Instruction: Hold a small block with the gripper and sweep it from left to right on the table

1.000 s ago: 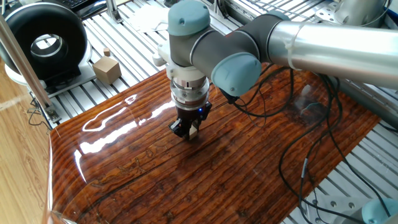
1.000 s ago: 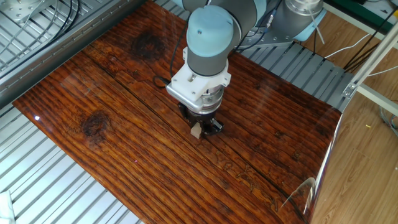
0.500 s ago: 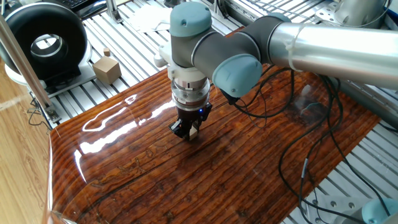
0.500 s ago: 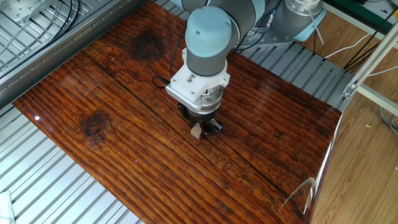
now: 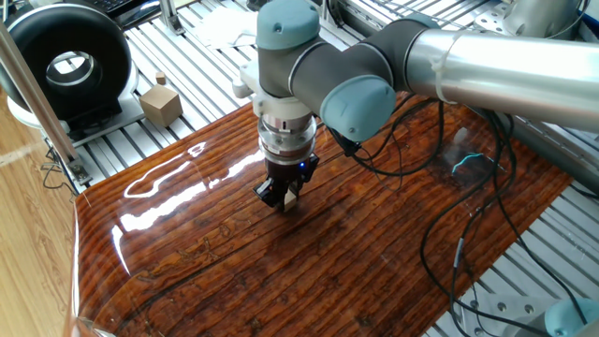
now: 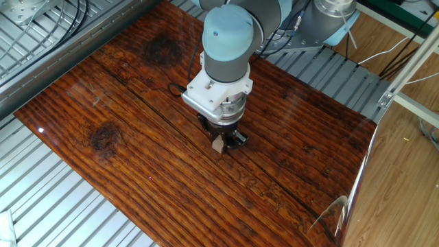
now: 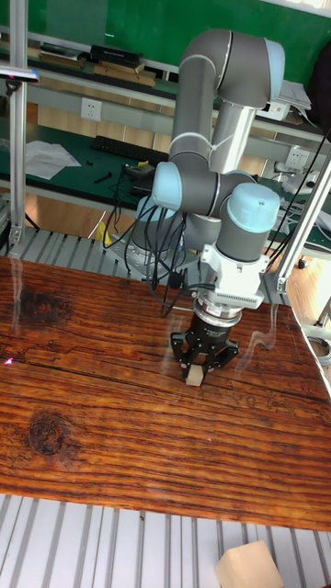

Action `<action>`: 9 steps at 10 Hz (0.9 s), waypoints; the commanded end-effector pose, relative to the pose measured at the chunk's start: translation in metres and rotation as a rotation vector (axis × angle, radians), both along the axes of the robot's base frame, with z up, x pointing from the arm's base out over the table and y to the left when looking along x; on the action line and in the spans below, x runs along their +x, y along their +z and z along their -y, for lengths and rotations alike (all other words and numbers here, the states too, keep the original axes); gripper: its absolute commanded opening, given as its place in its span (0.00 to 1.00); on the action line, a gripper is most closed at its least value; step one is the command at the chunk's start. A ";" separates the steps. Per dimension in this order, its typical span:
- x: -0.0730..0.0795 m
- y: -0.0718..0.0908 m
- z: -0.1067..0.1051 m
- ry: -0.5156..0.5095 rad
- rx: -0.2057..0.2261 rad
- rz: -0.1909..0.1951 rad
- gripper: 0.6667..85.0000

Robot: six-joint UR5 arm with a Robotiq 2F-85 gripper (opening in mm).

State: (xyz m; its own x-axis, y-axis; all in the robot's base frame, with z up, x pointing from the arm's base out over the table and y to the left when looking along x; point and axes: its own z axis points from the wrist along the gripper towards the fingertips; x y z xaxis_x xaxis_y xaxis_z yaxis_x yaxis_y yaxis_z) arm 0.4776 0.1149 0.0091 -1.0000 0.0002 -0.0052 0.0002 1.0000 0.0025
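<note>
Left side: In the tall fixed view the table (image 7: 101,441) runs far to the left of me. That part is bare wood with two dark knots.
Left edge: The board goes past the left side of that picture, so I cannot see where it ends there.
My claw: My gripper (image 7: 198,365) points straight down near the middle of the board. My two black fingers are pressed tight on the small block (image 7: 194,378).
The block: The small block is a tiny pale cube between my fingertips. It sits low at the wood. I cannot tell if it touches the wood or hangs just above it.
Same block, other sides: It shows in one fixed view as a pale bit in my claw (image 5: 291,198). It shows in the other fixed view too (image 6: 217,145), under my gripper (image 6: 221,139).
Right side: To my right in the tall fixed view there is less board, and then a silver post (image 7: 302,220).
Front edge: The near edge of the board meets the silver slatted frame (image 7: 110,547). A bigger tan cube (image 7: 246,564) sits on that frame, well apart from me.
Far corner: In one fixed view the same bigger tan cube, with a separate small block by it, sits off the board on the slats, beside a black round thing (image 5: 67,62).
Wires: Black cables (image 5: 459,225) hang from my arm above the board on one side of me.
</note>
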 end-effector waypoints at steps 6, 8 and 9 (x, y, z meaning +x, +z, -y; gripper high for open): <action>-0.002 -0.003 0.004 0.004 0.003 -0.012 0.00; -0.002 -0.003 0.003 0.004 0.006 -0.012 0.00; -0.002 -0.003 0.003 0.004 0.008 -0.012 0.00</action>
State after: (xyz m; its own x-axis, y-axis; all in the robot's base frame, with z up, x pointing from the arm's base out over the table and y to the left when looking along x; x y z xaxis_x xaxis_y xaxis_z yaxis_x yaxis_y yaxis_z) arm 0.4751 0.1104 0.0056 -0.9999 -0.0102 0.0054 -0.0102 0.9999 -0.0020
